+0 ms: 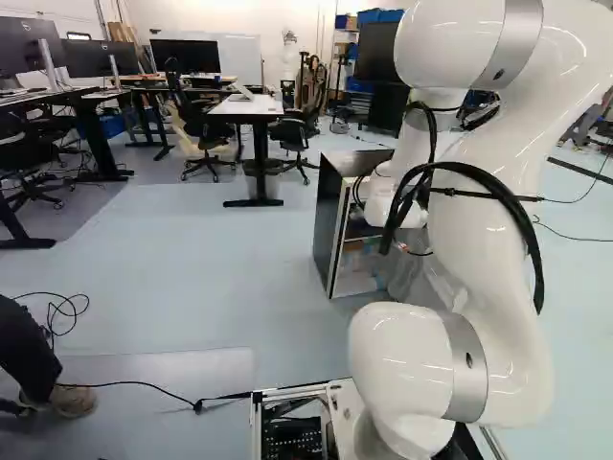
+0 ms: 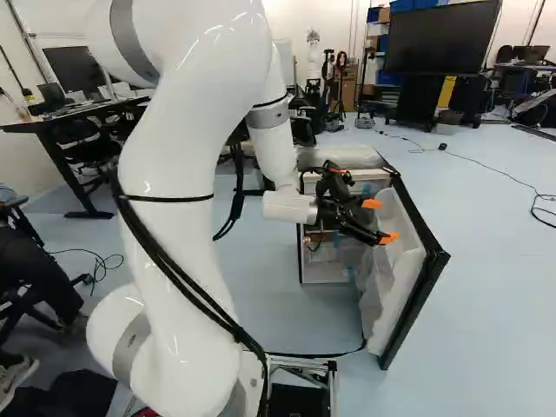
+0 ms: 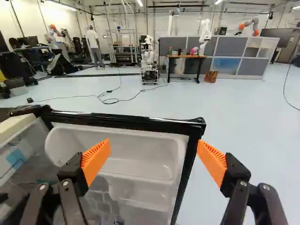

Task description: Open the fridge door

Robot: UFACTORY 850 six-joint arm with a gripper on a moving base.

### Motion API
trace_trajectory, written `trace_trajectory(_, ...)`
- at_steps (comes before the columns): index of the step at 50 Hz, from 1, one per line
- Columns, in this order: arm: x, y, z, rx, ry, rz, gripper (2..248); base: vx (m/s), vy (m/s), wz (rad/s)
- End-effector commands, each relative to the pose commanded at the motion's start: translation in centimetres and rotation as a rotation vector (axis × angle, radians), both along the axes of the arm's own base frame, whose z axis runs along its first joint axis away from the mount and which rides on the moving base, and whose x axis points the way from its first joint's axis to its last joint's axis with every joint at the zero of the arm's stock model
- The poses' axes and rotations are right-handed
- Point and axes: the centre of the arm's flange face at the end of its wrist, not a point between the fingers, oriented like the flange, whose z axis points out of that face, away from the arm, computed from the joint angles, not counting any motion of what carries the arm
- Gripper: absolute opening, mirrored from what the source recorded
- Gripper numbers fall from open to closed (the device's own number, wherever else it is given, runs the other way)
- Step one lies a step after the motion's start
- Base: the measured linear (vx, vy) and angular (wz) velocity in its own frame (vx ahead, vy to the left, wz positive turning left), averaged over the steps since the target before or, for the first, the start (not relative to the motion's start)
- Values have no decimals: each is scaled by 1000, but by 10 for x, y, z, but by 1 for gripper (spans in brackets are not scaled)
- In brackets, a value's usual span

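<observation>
In the right base view my gripper point(image 2: 380, 221) is at the inner side of the fridge door point(image 2: 407, 265), which stands swung wide out from the fridge point(image 2: 340, 157). The wrist view shows the gripper point(image 3: 153, 146) open, its orange-padded fingers spread. One finger is over the door's white inner shelves point(image 3: 126, 152); the other is beyond the black edge point(image 3: 188, 164) at the door's free side. Whether either finger touches the door, I cannot tell. The fridge's dark side point(image 1: 330, 216) shows in the left base view, where the arm hides the gripper.
A cable point(image 2: 486, 165) lies on the floor beyond the door. Desks point(image 1: 254, 110) and office chairs point(image 1: 206, 129) stand farther ahead at the left. A person's leg and shoe point(image 1: 72, 401) are near the base's left side. Another robot point(image 3: 149, 65) stands across the room.
</observation>
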Motion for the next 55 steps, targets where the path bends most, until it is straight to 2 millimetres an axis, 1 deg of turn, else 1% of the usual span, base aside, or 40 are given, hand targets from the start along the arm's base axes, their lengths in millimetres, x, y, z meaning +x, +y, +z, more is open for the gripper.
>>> trace_trajectory(15,-1,16,10,12,-13,119,247,0,0,0)
trace_trajectory(29,-5,35,21,26,-24,258,247,0,0,0)
trace_trajectory(55,-20,85,41,58,-27,592,247,0,0,0)
